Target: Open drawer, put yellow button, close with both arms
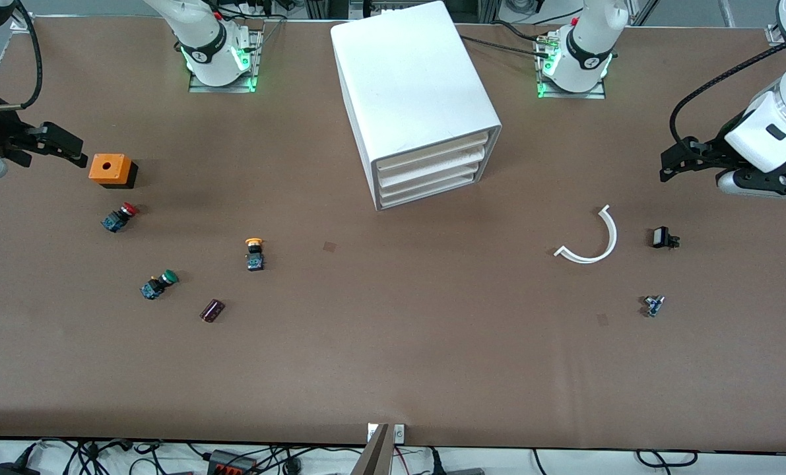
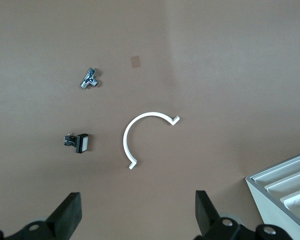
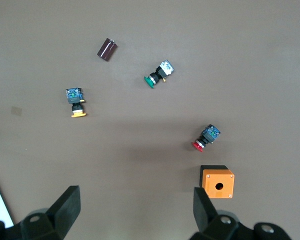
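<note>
The white cabinet [image 1: 416, 92] stands at the middle of the table by the robots' bases. Its uppermost drawer [image 1: 432, 149] is shut, like the three below it. One corner of the cabinet shows in the left wrist view [image 2: 285, 192]. The yellow button [image 1: 255, 254] lies on its side on the table toward the right arm's end, and also shows in the right wrist view [image 3: 76, 102]. My right gripper [image 1: 63, 148] [image 3: 135, 212] is open and empty, up over the table beside the orange box. My left gripper [image 1: 680, 161] [image 2: 137, 215] is open and empty over the left arm's end.
An orange box [image 1: 110, 169], a red-capped button [image 1: 119, 217], a green-capped button [image 1: 159, 284] and a dark cylinder [image 1: 212, 310] lie around the yellow button. A white curved piece [image 1: 590, 241], a black part [image 1: 663, 237] and a metal part [image 1: 653, 305] lie under the left gripper.
</note>
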Controlling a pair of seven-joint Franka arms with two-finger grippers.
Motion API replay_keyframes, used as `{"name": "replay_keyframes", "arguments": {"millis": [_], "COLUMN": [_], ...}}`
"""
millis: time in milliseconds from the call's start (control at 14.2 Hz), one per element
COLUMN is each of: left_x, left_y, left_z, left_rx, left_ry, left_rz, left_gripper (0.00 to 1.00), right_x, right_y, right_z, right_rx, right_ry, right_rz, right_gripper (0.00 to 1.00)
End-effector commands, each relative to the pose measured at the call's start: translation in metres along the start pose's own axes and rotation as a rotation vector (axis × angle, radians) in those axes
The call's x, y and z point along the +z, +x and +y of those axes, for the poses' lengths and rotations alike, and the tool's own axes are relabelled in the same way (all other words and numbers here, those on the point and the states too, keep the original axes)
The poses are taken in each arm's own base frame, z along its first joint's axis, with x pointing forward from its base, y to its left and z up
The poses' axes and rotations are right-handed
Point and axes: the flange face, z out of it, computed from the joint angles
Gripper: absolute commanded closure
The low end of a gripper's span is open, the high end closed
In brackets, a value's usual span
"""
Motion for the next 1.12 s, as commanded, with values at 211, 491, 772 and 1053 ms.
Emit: {"name": "replay_keyframes", "arguments": {"millis": [211, 491, 772, 1053], "left_x": [-0.009, -0.008, -0.008, -0.002], "left_y": [-0.004, -0.004, -0.005, -0.013], "left_z": [0.005, 0.004, 0.009, 0.017], "left_rx": [-0.004, 0.002, 0.009, 0.023], "left_ry": [-0.011, -0.012, -0.012, -0.026], "left_rz": [0.002, -0.001, -0.007, -0.082], "left_gripper": [0.00, 0.00, 0.00, 0.00], "right_x": [0.003, 0.016, 0.036, 0.070], "right_y": [-0.001, 0.015, 0.039, 0.056], "right_z": [-0.006, -0.022, -0.063, -0.099], "right_rx": [-0.018, -0.042, -0.097, -0.147], "right_ry": [-0.006, -0.004, -0.004, 0.007], "right_rz": [0.003, -0.012, 0.002, -0.012], "right_gripper": [0.00, 0.00, 0.00, 0.00]}}
